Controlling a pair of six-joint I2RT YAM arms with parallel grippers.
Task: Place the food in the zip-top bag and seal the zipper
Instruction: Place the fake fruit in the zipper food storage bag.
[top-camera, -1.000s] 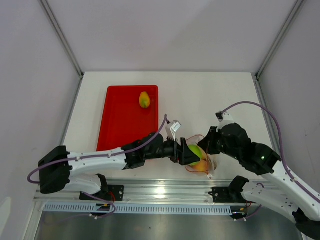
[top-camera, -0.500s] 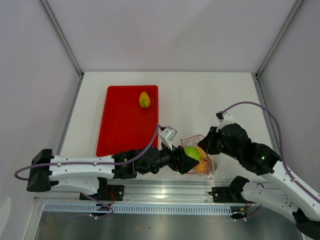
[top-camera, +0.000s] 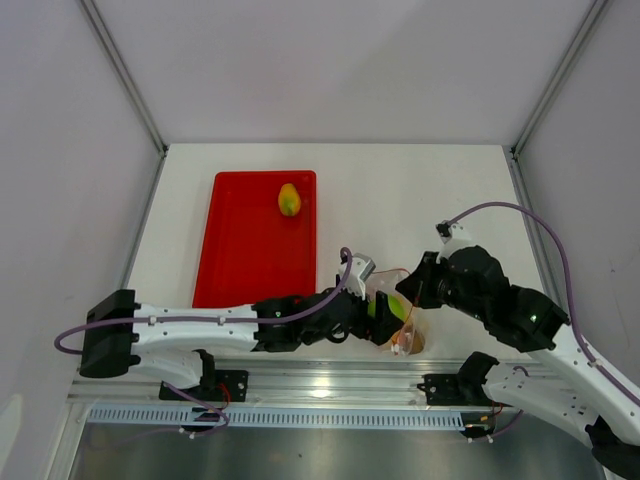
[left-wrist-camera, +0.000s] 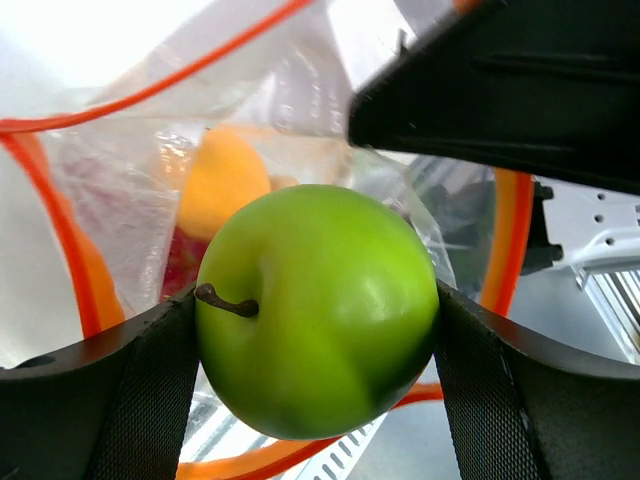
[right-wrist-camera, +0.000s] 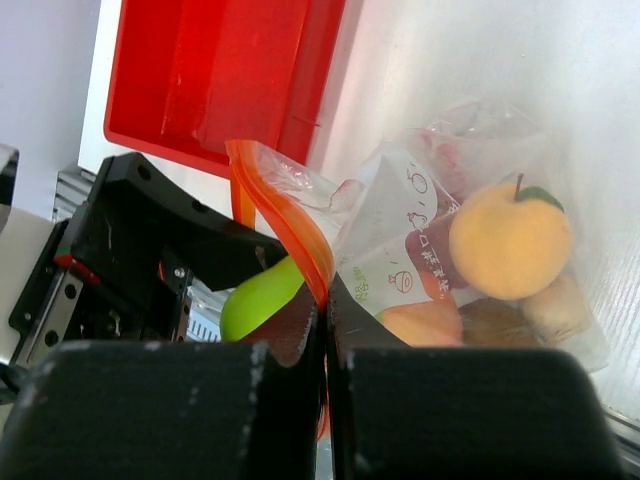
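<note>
One round green apple (left-wrist-camera: 315, 310) is sitting clamped in the left end effector (left-wrist-camera: 312, 340) at the mouth of the clear crinkly zip-top bag (right-wrist-camera: 400, 240), which is holding an orange fruit (right-wrist-camera: 510, 240). The right end effector (right-wrist-camera: 325, 305) is pinching tight on the bag's orange-red zipper strip (right-wrist-camera: 285, 225). A yellow-green mango (top-camera: 289, 200) is lying in the red plastic tray (top-camera: 245, 260).

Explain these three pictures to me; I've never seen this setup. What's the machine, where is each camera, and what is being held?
Two robot arms are bolted at a table's near edge. The overhead view looks down from behind them; the other two come from cameras on each wrist. The left gripper holds a green apple at the mouth of a clear bag. The right gripper, shut, pinches the bag's orange zipper. An orange and other fruit are inside. A mango lies on the red tray.
</note>
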